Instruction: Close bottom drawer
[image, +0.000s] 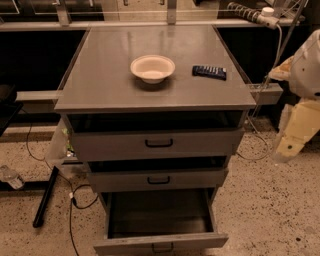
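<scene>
The bottom drawer (160, 243) of the grey metal cabinet is pulled far out, showing a deep dark interior (160, 212). Its small black loop handle (162, 247) sits at the lower edge of the view. Above it are the mid-width drawer (158, 179) and the widest top drawer (158, 144), each pulled out a little. My gripper (292, 140), a cream-coloured part hanging from the white arm (307, 70), is at the right edge. It is beside the cabinet and higher than its top, well above and to the right of the bottom drawer, touching nothing.
A white bowl (152, 68) and a dark remote (209, 72) lie on the cabinet top (100, 85). Cables (70, 200) and a black bar (45, 197) lie on the speckled floor at the left. A plastic bottle (10, 176) lies at the far left. Dark benches stand behind.
</scene>
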